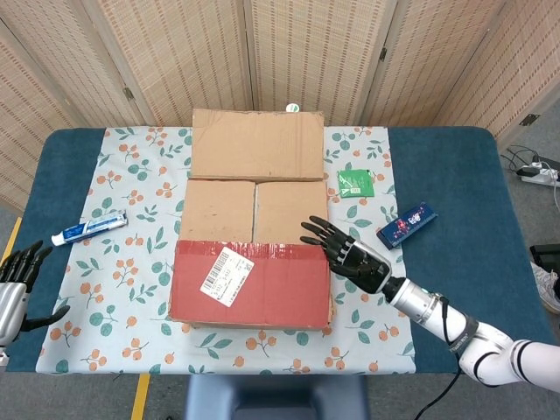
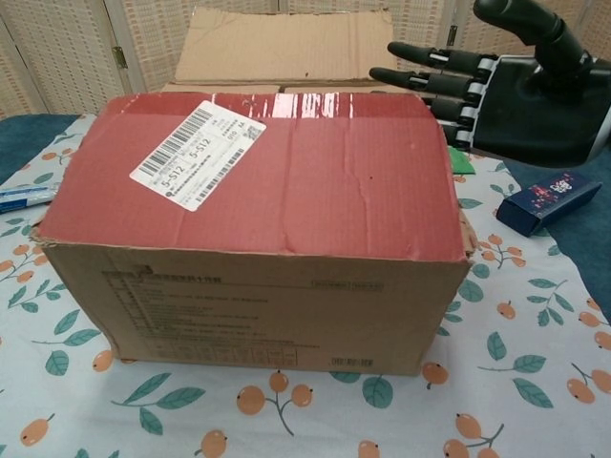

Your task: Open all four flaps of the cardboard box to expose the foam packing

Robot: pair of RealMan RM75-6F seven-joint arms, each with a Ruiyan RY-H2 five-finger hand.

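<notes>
Starting nearest the robot, the cardboard box (image 1: 252, 254) is seen at the middle of the table (image 1: 455, 175), on a leaf-printed cloth (image 1: 140, 289). The near flap (image 2: 258, 181), red with a white label (image 2: 196, 153), is folded down over the top. Behind it two inner flaps (image 1: 254, 210) lie flat and closed, and the far flap (image 1: 256, 144) is already turned back.

The right hand (image 1: 350, 254) is held over the box's right edge, fingers (image 2: 430, 72) straight and slightly apart, holding nothing. The left hand (image 1: 17, 284) is kept at the table's left edge, fingers spread and empty.

The cardboard is judged stiff, light and creased; the red surface looks slick, so the near flap's free taped edge is judged the best hold.

Foam is hidden under the flaps. Box weight cannot be told. The left hand is partly cut off.
</notes>
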